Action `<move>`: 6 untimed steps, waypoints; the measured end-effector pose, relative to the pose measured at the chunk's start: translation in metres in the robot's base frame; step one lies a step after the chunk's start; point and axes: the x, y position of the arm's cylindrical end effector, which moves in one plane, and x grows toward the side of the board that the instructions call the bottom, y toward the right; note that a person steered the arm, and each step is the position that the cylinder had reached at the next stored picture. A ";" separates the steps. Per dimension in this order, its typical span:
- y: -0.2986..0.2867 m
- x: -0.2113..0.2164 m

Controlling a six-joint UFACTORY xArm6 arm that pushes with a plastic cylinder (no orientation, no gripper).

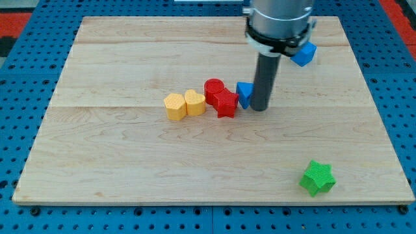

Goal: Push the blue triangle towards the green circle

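We see our dark rod coming down from the upper middle of the frame, with my tip (259, 108) resting on the pale wooden bench (130, 162) just right of the small blue triangle block (244, 94), touching or all but touching its right side. We carry no gripper, so there is no open or closed state to tell. To the left of the blue triangle, the red star-shaped block (226, 104) and the red rounded block (214, 90) sit pressed together. Further left lie the yellow hexagon-like block (174, 106) and the yellow heart-like block (194, 103), side by side. A blue cube-like block (303, 53) sits at upper right, partly behind the arm. A green star-shaped block (317, 178) lies at lower right, well apart from the rest.
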 end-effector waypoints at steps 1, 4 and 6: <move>-0.002 -0.054; -0.066 -0.147; -0.078 -0.074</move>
